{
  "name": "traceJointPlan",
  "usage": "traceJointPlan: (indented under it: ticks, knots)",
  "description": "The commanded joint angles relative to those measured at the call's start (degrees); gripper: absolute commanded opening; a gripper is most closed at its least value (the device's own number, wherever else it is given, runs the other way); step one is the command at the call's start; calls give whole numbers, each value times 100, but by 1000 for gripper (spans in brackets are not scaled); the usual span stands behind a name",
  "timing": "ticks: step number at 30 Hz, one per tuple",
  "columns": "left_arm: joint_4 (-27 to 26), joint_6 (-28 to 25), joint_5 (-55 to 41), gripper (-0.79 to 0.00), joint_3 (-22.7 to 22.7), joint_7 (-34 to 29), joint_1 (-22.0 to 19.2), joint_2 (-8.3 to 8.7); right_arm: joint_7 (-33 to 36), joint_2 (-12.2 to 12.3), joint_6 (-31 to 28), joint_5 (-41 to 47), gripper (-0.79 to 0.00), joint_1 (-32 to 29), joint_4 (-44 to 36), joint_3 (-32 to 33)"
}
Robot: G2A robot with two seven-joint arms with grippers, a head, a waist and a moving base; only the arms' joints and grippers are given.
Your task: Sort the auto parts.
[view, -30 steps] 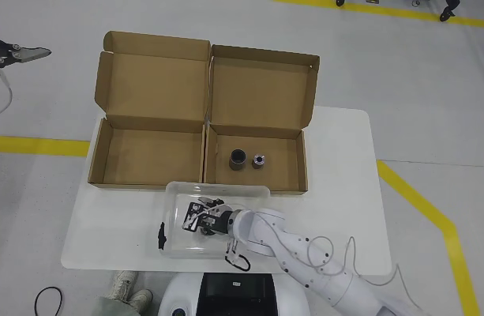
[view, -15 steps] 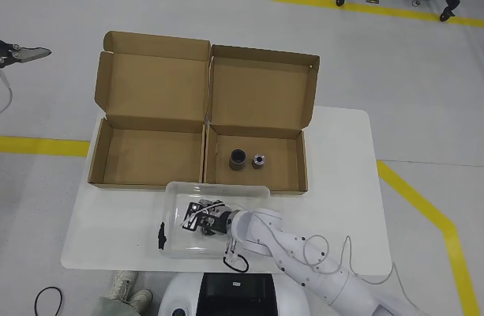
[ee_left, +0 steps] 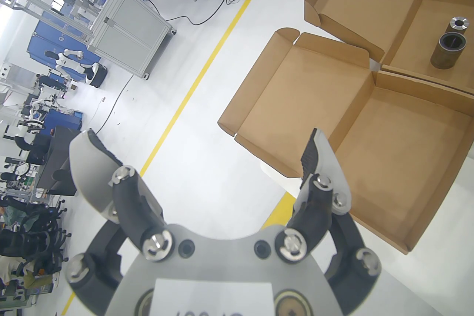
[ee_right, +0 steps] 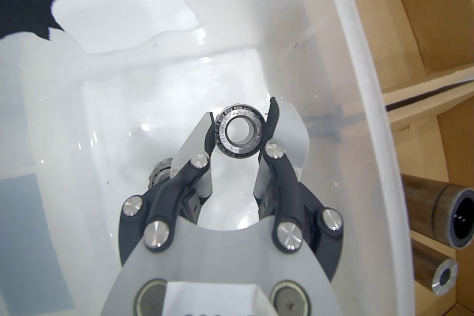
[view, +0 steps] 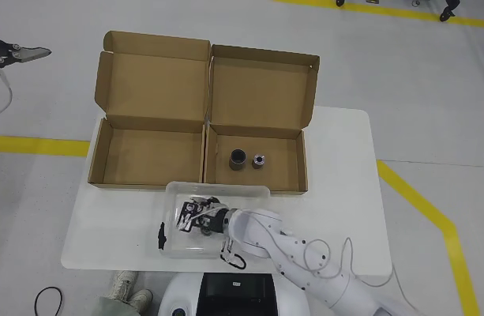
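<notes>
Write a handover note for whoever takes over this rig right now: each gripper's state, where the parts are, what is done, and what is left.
Right gripper: inside the bin, shut on a bearing.
Left gripper: open, holding nothing, off the table beside the left box.
Parts: a sleeve and a bushing stand upright in the right box. A second part lies in the bin beside the right gripper.
Done: two parts boxed.
Left: lift the bearing out and box it, then probably the second part.
</notes>
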Motion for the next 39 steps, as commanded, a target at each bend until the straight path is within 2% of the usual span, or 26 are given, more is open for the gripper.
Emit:
traceJointPlan:
  ticks: [1,5,9,12,19,22,27,39]
  knots:
    - [0,0,0,0,0,0,0,0,-142,20,-40,-50,-785,-61,-143,27]
    - [0,0,0,0,0,0,0,0,-913,82,-319,13,-785,-192,-275,157]
    - [0,0,0,0,0,0,0,0,-2157,144,-717,128,-785,-260,-138,321]
    - [0,0,0,0,0,0,0,0,-2787,155,-904,75,-785,-198,78,363]
    - [0,0,0,0,0,0,0,0,-4038,109,-903,90,-785,-19,373,432]
    - [0,0,0,0,0,0,0,0,-4287,98,-908,34,-785,99,342,485]
    - [0,0,0,0,0,0,0,0,-4260,95,-864,-80,-785,321,106,657]
    - [0,0,0,0,0,0,0,0,-4930,164,-839,36,-785,456,-278,1267]
